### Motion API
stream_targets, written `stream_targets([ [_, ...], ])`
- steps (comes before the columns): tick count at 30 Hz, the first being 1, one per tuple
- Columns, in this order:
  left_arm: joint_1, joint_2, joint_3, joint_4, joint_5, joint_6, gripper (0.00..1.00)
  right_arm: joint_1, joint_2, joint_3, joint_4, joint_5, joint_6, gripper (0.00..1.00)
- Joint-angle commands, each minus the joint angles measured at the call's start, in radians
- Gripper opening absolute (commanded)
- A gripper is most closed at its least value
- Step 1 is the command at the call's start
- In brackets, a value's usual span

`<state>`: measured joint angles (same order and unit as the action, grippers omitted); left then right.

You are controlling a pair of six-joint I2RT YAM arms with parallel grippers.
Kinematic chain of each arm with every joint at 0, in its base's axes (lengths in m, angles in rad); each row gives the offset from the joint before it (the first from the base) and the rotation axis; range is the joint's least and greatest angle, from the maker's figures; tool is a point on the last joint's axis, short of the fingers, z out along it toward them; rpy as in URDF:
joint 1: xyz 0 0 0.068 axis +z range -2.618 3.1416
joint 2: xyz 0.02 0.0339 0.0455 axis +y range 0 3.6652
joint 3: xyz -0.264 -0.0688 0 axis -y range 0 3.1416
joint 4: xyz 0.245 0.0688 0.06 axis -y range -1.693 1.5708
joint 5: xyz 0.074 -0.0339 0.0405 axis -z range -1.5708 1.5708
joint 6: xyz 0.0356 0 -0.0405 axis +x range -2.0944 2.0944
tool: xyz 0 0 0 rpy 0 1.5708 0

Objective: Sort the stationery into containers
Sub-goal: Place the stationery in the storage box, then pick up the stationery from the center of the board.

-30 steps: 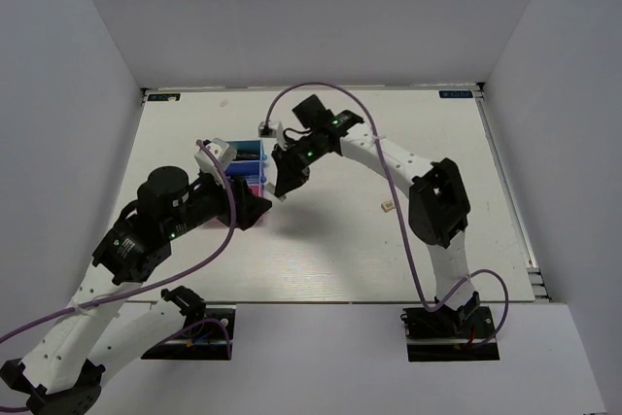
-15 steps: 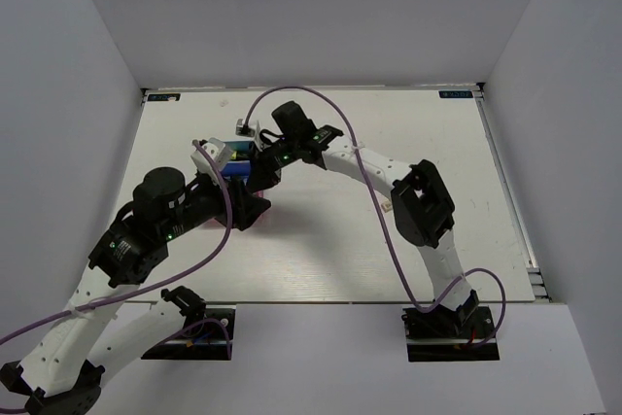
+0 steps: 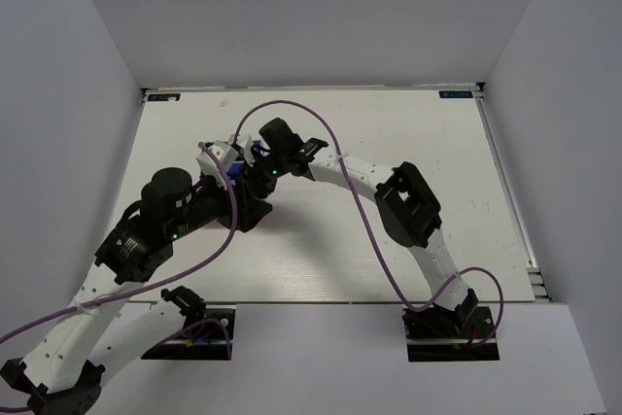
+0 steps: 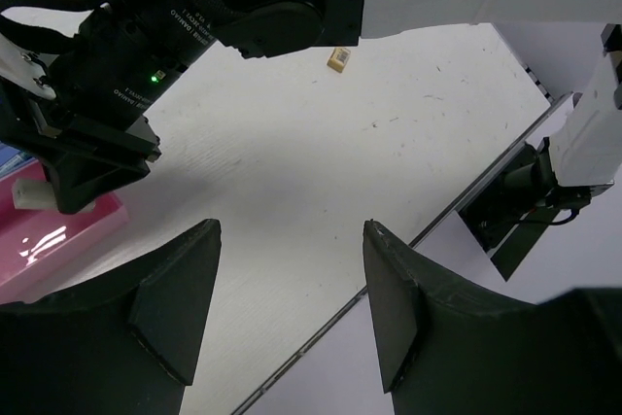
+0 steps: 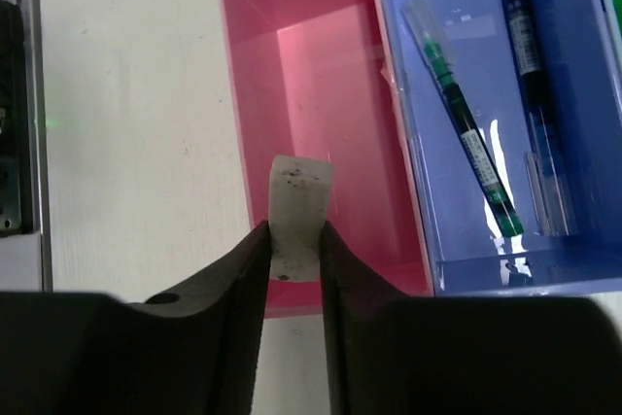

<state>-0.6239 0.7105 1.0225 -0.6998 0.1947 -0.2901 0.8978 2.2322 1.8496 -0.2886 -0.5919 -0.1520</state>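
My right gripper (image 5: 292,232) is shut on a small white block (image 5: 299,203) with dark specks, held over the near end of the pink tray (image 5: 236,94), which has nothing lying in it. Beside it, the dark blue tray (image 5: 583,143) holds a green pen (image 5: 468,138) and a blue pen (image 5: 523,41). The left wrist view shows the same block (image 4: 29,195) above the pink tray (image 4: 68,235). My left gripper (image 4: 292,232) hangs open over bare table, close to the trays. A small cream piece (image 4: 336,58) lies on the table beyond it.
The two arms crowd together over the trays left of centre (image 3: 255,177). The right arm's white links (image 3: 350,172) arch across the table's middle. Its base (image 4: 525,191) stands at the table's near edge (image 4: 457,211).
My right arm has swung left and down with the white block, ending over the pink tray. The left arm has barely shifted.
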Motion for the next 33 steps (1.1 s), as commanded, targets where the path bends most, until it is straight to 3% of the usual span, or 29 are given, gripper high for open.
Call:
stream_targets([
  [1, 0.004, -0.005, -0.007, -0.001, 0.003, -0.009, 0.71, 0.006, -0.016, 0.014, 0.011, 0.041, -0.043, 0.35],
  [2, 0.003, -0.006, -0.009, -0.001, 0.002, -0.011, 0.71, 0.000, -0.019, 0.008, 0.012, 0.041, -0.041, 0.43],
  [5, 0.006, -0.016, -0.009, -0.003, -0.003, -0.012, 0.72, 0.006, -0.034, 0.008, 0.017, 0.047, -0.024, 0.47],
  [12, 0.004, -0.028, -0.009, -0.020, -0.017, -0.006, 0.72, -0.003, -0.080, 0.017, 0.019, 0.049, 0.017, 0.43],
  [14, 0.004, -0.036, -0.009, -0.027, -0.021, -0.012, 0.71, -0.008, -0.110, 0.019, 0.020, 0.105, 0.050, 0.33],
  [15, 0.003, -0.037, -0.009, -0.029, -0.018, -0.014, 0.68, -0.010, -0.118, 0.019, 0.016, 0.136, 0.067, 0.10],
  [16, 0.004, -0.045, -0.015, -0.029, -0.017, -0.015, 0.67, -0.016, -0.126, 0.017, 0.005, 0.206, 0.089, 0.00],
  [18, 0.006, -0.059, -0.024, -0.032, -0.017, -0.021, 0.59, -0.031, -0.164, 0.040, -0.023, 0.314, 0.130, 0.00],
  [21, 0.004, -0.082, -0.045, -0.029, -0.018, -0.034, 0.32, -0.088, -0.218, 0.031, -0.096, 0.482, 0.146, 0.00],
  [22, 0.004, -0.089, -0.055, -0.032, -0.018, -0.034, 0.15, -0.103, -0.229, 0.025, -0.107, 0.492, 0.178, 0.00],
  [24, 0.004, -0.095, -0.076, -0.033, -0.015, -0.029, 0.04, -0.175, -0.261, 0.010, -0.199, 0.514, 0.247, 0.00],
  [26, 0.004, -0.092, -0.110, -0.049, -0.011, -0.002, 0.02, -0.213, -0.279, 0.000, -0.335, 0.494, 0.269, 0.27],
  [28, 0.003, -0.082, -0.137, -0.063, -0.012, 0.023, 0.11, -0.293, -0.293, -0.061, -0.414, 0.466, 0.269, 0.44],
  [29, 0.004, -0.079, -0.165, -0.064, -0.024, 0.025, 0.34, -0.328, -0.336, -0.158, -0.437, 0.463, 0.261, 0.58],
  [30, 0.004, -0.083, -0.192, -0.064, -0.034, 0.032, 0.48, -0.342, -0.351, -0.200, -0.437, 0.460, 0.238, 0.61],
  [32, 0.004, -0.095, -0.225, -0.046, -0.047, 0.039, 0.74, -0.387, -0.417, -0.332, -0.429, 0.516, 0.168, 0.79],
  [33, 0.004, -0.101, -0.269, -0.037, -0.049, 0.043, 0.78, -0.395, -0.430, -0.364, -0.426, 0.529, 0.160, 0.79],
])
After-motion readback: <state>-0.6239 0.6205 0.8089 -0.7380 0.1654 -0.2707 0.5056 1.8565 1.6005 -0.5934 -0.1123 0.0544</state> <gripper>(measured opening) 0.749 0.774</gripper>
